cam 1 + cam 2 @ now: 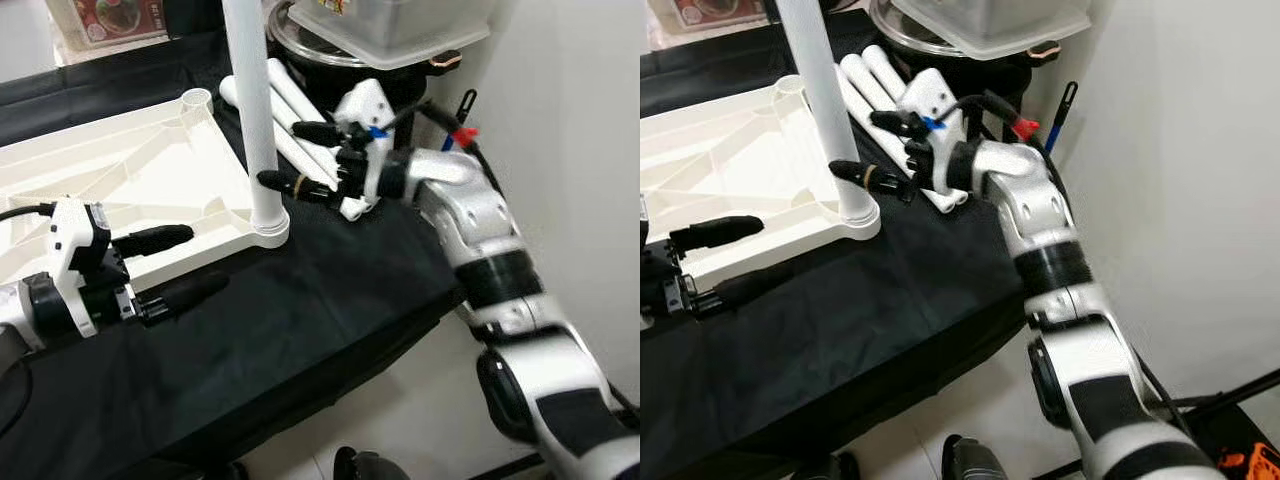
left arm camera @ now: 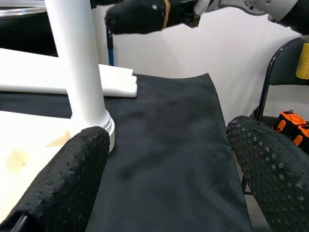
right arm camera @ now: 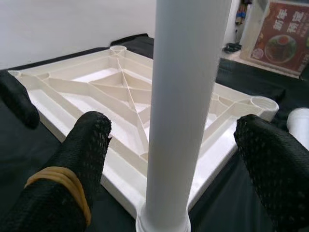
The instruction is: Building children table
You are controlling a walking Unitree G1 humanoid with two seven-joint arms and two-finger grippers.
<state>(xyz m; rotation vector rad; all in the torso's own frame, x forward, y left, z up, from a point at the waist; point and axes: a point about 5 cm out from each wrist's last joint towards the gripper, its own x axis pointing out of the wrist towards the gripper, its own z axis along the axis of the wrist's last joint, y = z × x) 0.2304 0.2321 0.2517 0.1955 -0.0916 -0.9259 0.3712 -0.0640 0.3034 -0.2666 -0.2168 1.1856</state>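
Observation:
A white plastic tabletop (image 1: 120, 170) lies upside down on a black cloth. One white leg (image 1: 255, 110) stands upright in its near right corner socket (image 1: 268, 228). My right gripper (image 1: 283, 155) is open just to the right of that leg; in the right wrist view the leg (image 3: 188, 96) rises between its fingers (image 3: 82, 159) without touching them. My left gripper (image 1: 207, 258) is open at the tabletop's near edge, one finger over the rim and the other over the cloth. Several loose white legs (image 1: 295, 110) lie behind the right gripper.
A dark pot (image 1: 330, 60) with a clear plastic container (image 1: 400, 25) on top stands at the back right against a white wall. The cloth-covered surface (image 1: 330, 300) ends at the near right, with floor below. A black chair (image 2: 280, 77) and an orange tool (image 2: 289, 123) are beyond it.

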